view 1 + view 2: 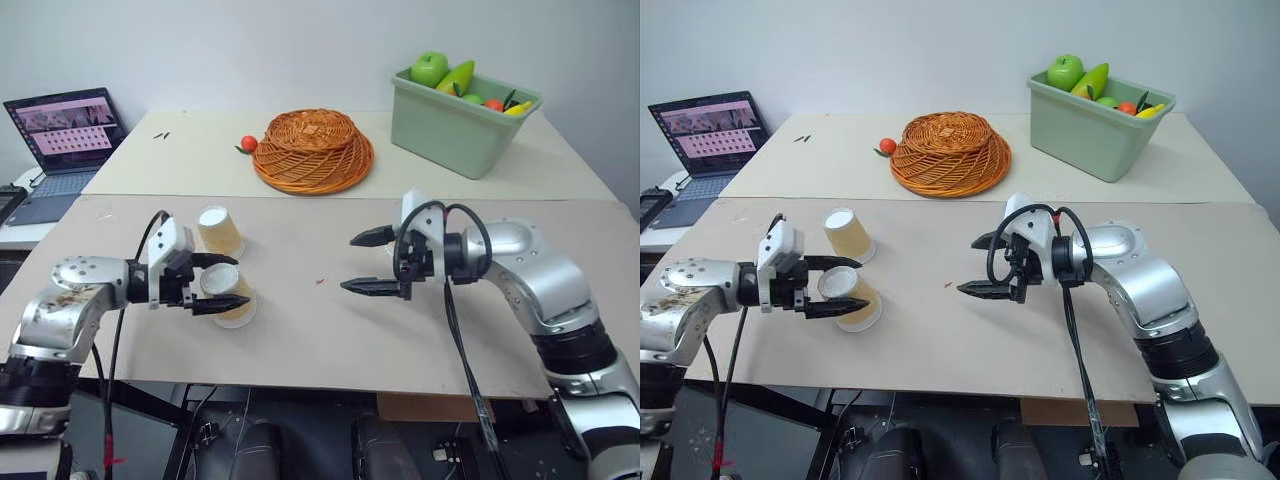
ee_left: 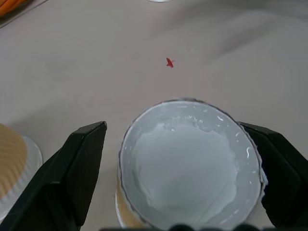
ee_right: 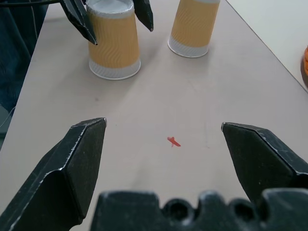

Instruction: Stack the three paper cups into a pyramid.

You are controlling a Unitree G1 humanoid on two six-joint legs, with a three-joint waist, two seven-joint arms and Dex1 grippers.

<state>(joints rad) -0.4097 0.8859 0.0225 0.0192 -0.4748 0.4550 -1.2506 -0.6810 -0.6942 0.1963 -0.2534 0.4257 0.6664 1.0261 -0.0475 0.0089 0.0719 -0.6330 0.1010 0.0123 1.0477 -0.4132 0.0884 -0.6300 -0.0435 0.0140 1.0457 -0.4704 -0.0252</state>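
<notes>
Two tan paper cups stand upside down, white bases up, on the left of the beige table. The far cup stands free. The near cup has my left gripper open around its top, one black finger on each side. In the left wrist view that cup's base lies between the fingers, close to one and apart from the other. My right gripper hovers open and empty over the table's middle, pointing left towards the cups.
A small red mark lies on the table between the grippers. An overturned wicker basket and a small orange fruit sit on the back table. At the back right stands a green bin of fruit, at the far left a laptop.
</notes>
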